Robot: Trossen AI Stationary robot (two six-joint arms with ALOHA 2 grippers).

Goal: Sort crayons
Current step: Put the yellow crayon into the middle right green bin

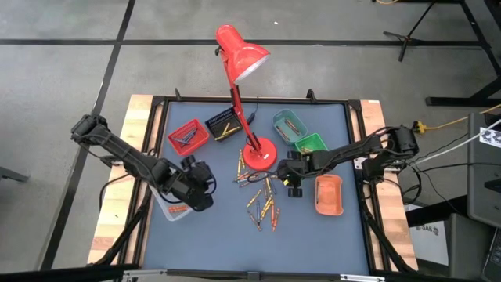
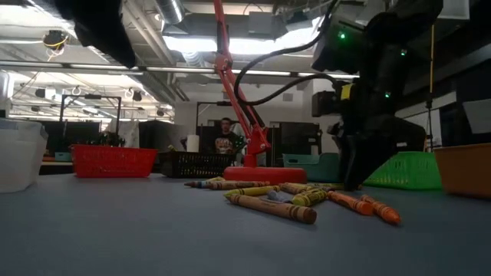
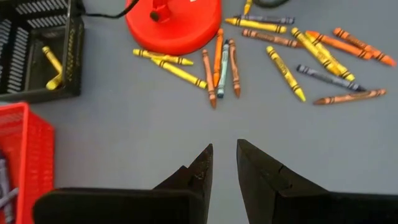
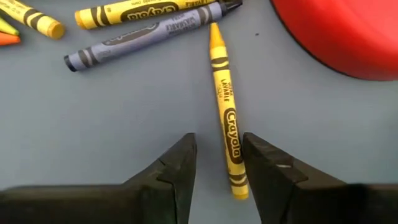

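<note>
Straddling, right claw [image 4: 217, 163]: fingers apart and low over the table, one on each side of a yellow crayon [image 4: 225, 112], nothing gripped yet; this looks like the line-up for a pinch across the stick's lower half.
Yellow crayon: lies flat between the fingers, paper wrapper with black bands and lettering, tip pointing away toward a blue-grey crayon [image 4: 143, 36] it nearly touches.
Neighbours: another yellow crayon [image 4: 144, 11] lies alongside the blue-grey one, both apart from the fingers, so the pinch should catch one stick only.
Crayons [image 1: 262, 196]: scattered loose on the table in front of the red lamp base [image 1: 258, 153]; mostly yellow and orange, a few darker.
Left claw [image 3: 224, 163]: fingers slightly apart, empty, hovering over bare table [image 3: 124, 124] short of the scatter, moving in toward it.
Trays: red tray [image 1: 187, 135], black tray [image 1: 222, 125], green tray [image 1: 311, 143] and orange tray [image 1: 329, 194] ring the pile, probably one per colour.
</note>
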